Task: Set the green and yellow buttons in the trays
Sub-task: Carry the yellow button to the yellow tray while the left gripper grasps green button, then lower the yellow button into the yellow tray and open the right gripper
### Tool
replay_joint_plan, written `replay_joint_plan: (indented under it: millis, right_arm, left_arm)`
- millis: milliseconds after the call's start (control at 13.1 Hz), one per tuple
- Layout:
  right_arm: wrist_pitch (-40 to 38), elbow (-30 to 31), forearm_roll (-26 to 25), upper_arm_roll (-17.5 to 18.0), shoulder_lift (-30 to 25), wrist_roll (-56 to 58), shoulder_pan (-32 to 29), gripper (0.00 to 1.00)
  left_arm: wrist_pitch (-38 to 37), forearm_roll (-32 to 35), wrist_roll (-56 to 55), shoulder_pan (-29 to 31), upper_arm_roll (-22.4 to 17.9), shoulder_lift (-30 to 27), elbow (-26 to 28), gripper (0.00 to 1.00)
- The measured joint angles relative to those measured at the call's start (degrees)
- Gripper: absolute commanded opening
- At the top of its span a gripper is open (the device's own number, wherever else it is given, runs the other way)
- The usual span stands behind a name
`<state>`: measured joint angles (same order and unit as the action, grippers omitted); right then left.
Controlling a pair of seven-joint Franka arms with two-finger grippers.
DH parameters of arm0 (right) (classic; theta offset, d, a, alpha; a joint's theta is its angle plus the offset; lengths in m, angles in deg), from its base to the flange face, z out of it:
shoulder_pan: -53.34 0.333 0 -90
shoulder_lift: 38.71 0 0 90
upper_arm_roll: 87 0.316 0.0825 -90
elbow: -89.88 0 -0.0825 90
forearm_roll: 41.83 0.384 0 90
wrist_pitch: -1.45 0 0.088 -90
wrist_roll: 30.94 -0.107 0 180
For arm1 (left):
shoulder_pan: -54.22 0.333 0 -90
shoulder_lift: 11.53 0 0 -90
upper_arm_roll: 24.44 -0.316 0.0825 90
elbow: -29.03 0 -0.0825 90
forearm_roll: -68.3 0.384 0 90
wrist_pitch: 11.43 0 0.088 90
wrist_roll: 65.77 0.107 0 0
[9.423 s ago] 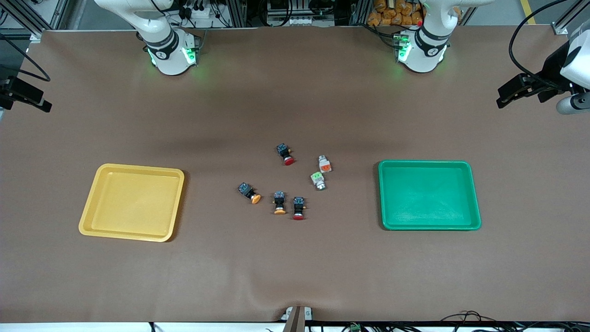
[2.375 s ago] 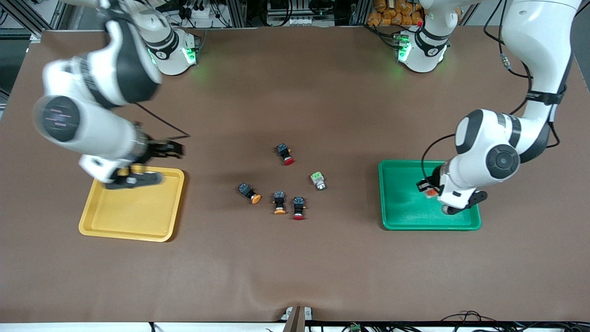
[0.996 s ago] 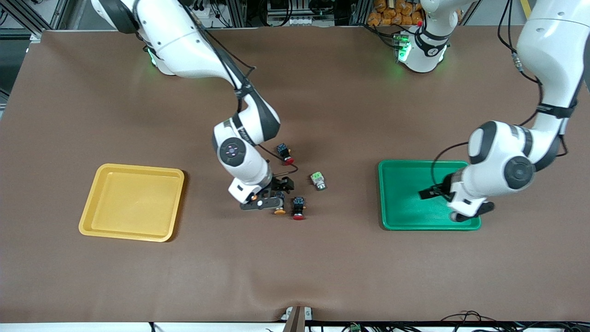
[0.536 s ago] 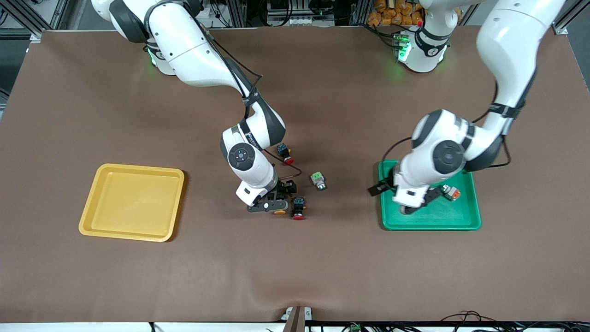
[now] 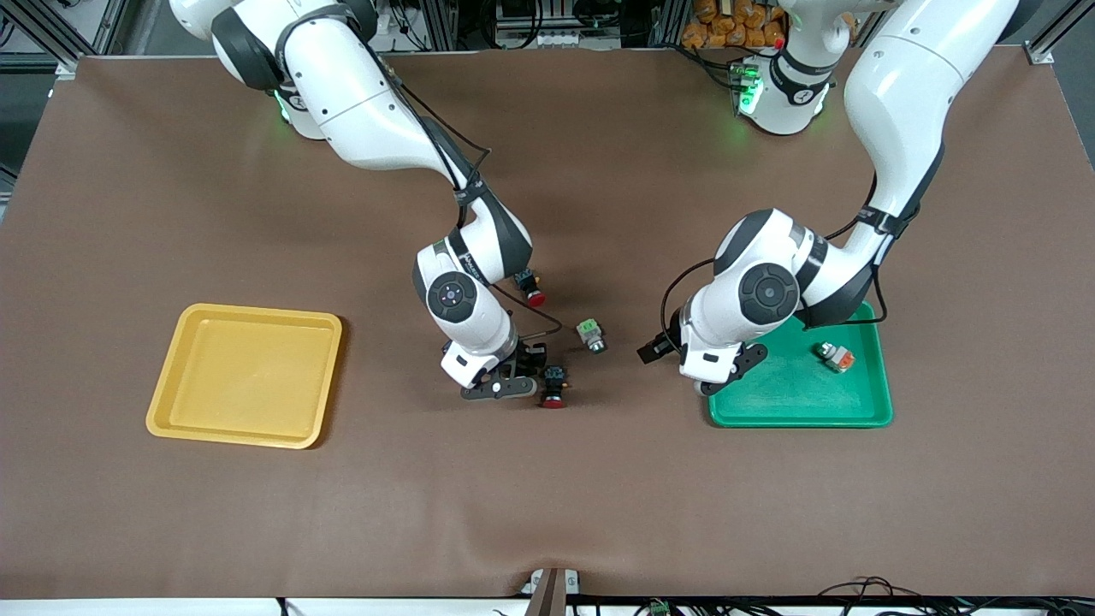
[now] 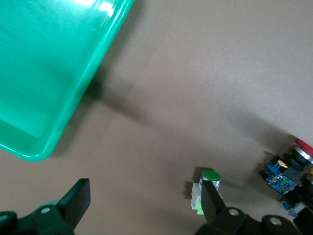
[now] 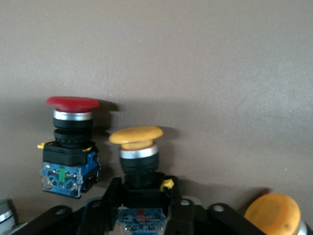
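My right gripper is down at the table's middle, shut on the black body of a yellow-capped button. A second yellow cap shows beside it; the right arm hides both in the front view. The white green-faced button lies on the mat, also seen as the green button beside one finger of my left gripper. That left gripper is open and empty over the green tray's edge nearest the table's middle. An orange-faced white button lies in that tray. The yellow tray holds nothing.
Two red-capped black buttons lie by the cluster: one farther from the front camera, one right beside the right gripper, seen as the red-capped button next to the held one. Bare brown mat surrounds both trays.
The right gripper's fingers closed on the yellow-capped button. The left arm swung from over the green tray toward the table's middle, leaving the orange-faced button in the tray.
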<state>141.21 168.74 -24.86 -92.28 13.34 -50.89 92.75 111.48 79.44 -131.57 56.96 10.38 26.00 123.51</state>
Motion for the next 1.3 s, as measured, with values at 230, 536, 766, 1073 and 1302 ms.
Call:
replay_joint_plan:
  millis: [230, 536, 766, 1073, 1302]
  right_arm:
    - [-0.45, -0.9, -1.73, -0.51, -0.12, 0.57, -0.28, 0.0]
    - [-12.69, -2.81, -2.61, -2.93, -4.29, 3.89, -3.1, 0.0]
    - [-21.95, -2.72, -2.62, -4.2, -9.26, 13.51, -9.95, 0.0]
    - [-24.82, 0.88, -2.61, -4.54, -11.4, 33.18, -22.36, 0.0]
    - [-26.75, 2.95, -2.6, -4.55, -11.36, 46.07, -30.82, 0.01]
  left_arm:
    - [1.35, 0.0, -1.11, -1.31, 0.0, 0.64, -0.03, 1.0]
    - [3.53, 0.0, -2.14, -3.79, -0.01, 1.65, -0.05, 1.0]
    - [6.6, 0.0, -3.38, -5.62, -0.07, 3.2, -0.06, 1.0]
    - [10.5, 0.0, -5.36, -9.43, -1.36, 5.29, -0.11, 1.0]
    - [12.51, 0.0, -6.65, -13.05, -4.51, 6.05, -0.16, 1.0]
